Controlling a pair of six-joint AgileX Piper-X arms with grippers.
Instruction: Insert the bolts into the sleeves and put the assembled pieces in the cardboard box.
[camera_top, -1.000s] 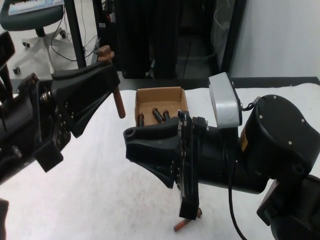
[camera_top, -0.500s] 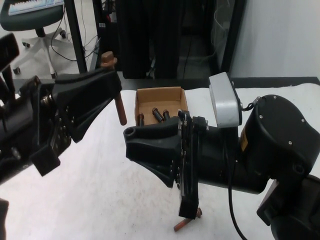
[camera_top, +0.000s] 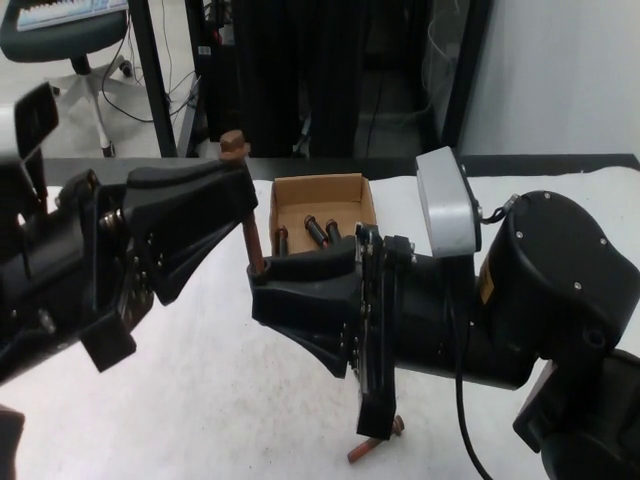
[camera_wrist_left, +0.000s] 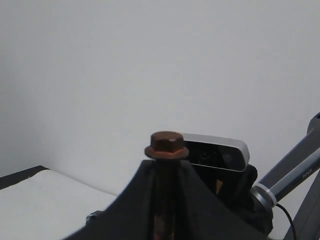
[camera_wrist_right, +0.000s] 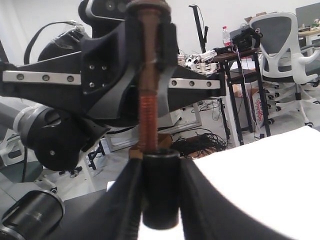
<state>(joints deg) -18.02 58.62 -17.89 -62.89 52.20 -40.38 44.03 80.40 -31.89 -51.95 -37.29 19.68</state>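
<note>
My left gripper (camera_top: 238, 205) is shut on a rusty hex-head bolt (camera_top: 249, 225) that stands almost upright, head (camera_wrist_left: 166, 146) on top. Its lower tip meets the top of a black sleeve (camera_top: 262, 267), on which my right gripper (camera_top: 264, 272) is shut, in mid-air in front of the cardboard box (camera_top: 320, 188). From the right wrist the bolt's threaded shaft (camera_wrist_right: 148, 112) enters the sleeve's (camera_wrist_right: 160, 190) mouth between my right fingers (camera_wrist_right: 125, 200). How deep it sits is hidden. The open box holds three dark assembled pieces (camera_top: 316, 231).
A white cloth (camera_top: 190, 400) covers the bench. One loose rusty bolt (camera_top: 374, 446) lies on it at the front, under the right arm. An office chair (camera_top: 70, 40) and a dark rack stand beyond the bench's far edge.
My left gripper has carried the bolt to the right and down, so its tip has come from beside the box onto the sleeve's mouth. The right arm has stayed in place.
</note>
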